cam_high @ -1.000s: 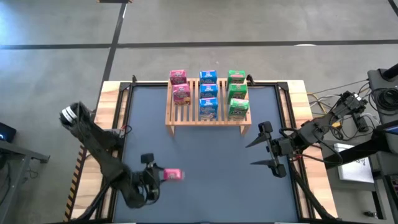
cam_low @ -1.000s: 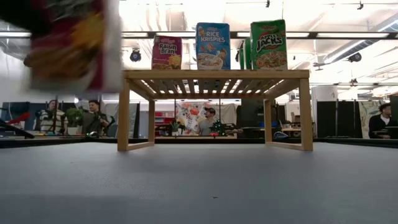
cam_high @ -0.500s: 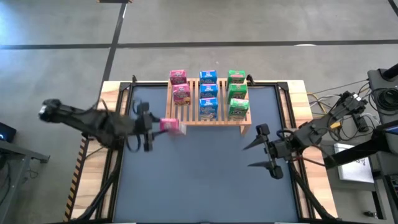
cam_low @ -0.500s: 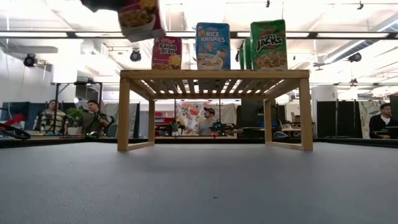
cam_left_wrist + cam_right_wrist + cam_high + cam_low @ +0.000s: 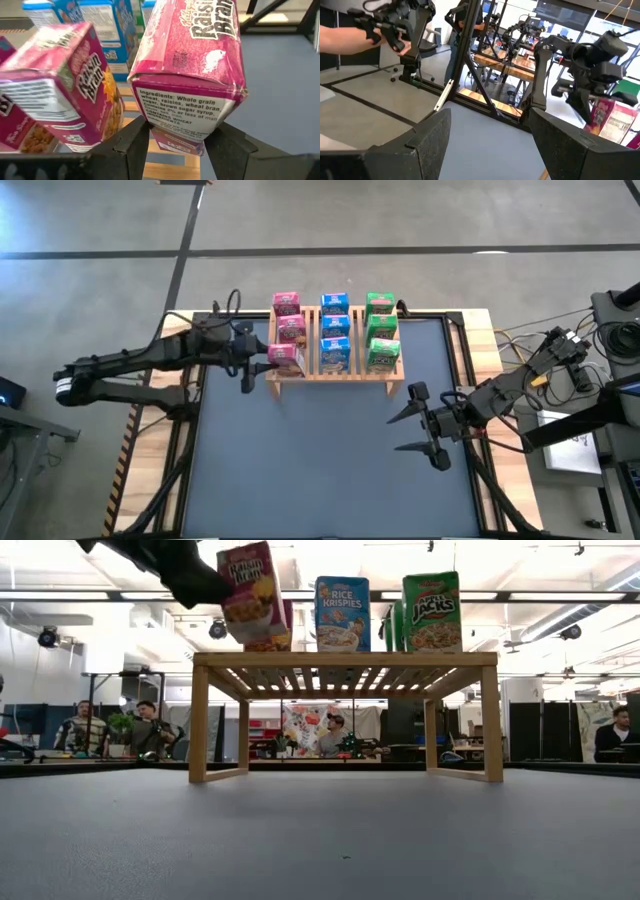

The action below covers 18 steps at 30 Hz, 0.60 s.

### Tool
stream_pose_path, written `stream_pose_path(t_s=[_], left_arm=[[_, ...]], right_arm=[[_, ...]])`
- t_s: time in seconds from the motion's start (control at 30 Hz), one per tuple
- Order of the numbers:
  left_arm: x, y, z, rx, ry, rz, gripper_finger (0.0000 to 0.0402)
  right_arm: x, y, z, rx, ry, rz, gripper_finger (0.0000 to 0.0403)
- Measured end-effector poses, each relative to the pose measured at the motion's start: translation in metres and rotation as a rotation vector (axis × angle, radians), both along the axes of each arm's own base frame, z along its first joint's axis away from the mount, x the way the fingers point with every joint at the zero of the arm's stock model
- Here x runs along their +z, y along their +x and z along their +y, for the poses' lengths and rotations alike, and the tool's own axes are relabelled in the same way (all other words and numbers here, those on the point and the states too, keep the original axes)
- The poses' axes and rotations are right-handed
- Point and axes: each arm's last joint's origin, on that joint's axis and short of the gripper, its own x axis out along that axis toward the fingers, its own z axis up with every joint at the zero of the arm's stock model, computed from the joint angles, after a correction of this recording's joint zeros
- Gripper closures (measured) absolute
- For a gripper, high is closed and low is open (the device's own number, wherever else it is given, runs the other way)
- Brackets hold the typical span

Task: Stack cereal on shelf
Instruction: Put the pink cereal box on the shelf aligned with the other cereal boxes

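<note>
The wooden shelf point(image 5: 335, 370) stands at the table's far middle. On its slats stand two pink cereal boxes point(image 5: 289, 317), three blue ones point(image 5: 335, 328) and three green ones point(image 5: 381, 330). My left gripper point(image 5: 256, 358) reaches in from the left, shut on a third pink box point(image 5: 285, 358), which hovers over the shelf's near left corner point(image 5: 250, 588). My right gripper point(image 5: 412, 430) waits open over the table's right side, near the front of the shelf. My left gripper pinches the pink box between its two fingers point(image 5: 131, 145), at the end that carries the ingredients panel point(image 5: 185, 112). The fingers come nearly level from the table's left. The box is tilted and hangs clear just above the shelf's top point(image 5: 255, 635).
Bare dark table surface point(image 5: 320, 460) lies in front of the shelf. The nearest standing pink box point(image 5: 65, 90) is close beside the held one. Beyond the table a person's hand point(image 5: 350, 35) and other equipment show.
My left gripper has swung from the table's near left up and toward the far edge and the shelf, carrying the pink box. The box has risen from low over the table to just above the shelf's near left corner.
</note>
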Motion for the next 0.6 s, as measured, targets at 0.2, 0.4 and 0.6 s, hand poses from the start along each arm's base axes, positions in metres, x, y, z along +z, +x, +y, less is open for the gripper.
stream_pose_path(t_s=[0.2, 0.4, 0.6], left_arm=[[-0.010, 0.010, 0.006, 0.013, 0.028, 0.058, 0.0241], [-0.013, 0.012, 0.014, 0.063, 0.042, 0.082, 0.0241], [-0.015, 0.012, 0.019, 0.085, 0.038, 0.092, 0.0236]], right_arm=[[0.000, 0.000, 0.000, 0.000, 0.003, 0.002, 0.0145], [-0.001, 0.000, 0.000, 0.000, 0.010, 0.014, 0.0145], [-0.001, 0.000, 0.000, 0.000, 0.010, 0.015, 0.0145]])
